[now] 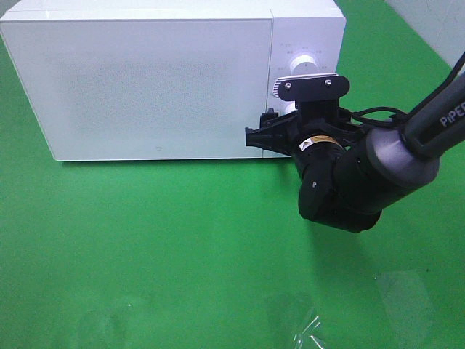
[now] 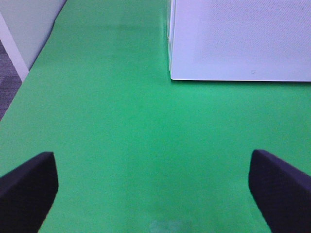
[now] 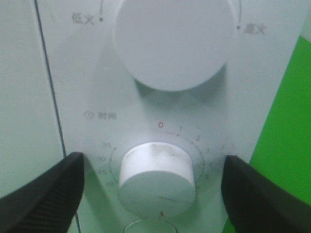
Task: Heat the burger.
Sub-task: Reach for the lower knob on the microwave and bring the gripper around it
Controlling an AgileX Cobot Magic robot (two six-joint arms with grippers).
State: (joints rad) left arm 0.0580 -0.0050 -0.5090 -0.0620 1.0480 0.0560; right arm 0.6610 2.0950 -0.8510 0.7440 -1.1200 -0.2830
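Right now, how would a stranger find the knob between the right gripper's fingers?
Find the white microwave on the green cloth; its control panel is at the right end. Skip the upper knob; take the lower knob, ringed by numbers from a red 0.

From my seat the microwave (image 1: 160,80) has a smooth white casing, satin rather than shiny, and the door has a fine dotted texture. The timer knob (image 3: 158,177) is matte white plastic, a bit scuffed. The table cover (image 1: 145,247) reads as matte green cloth. The right gripper fingers (image 3: 43,194) look black and smooth.
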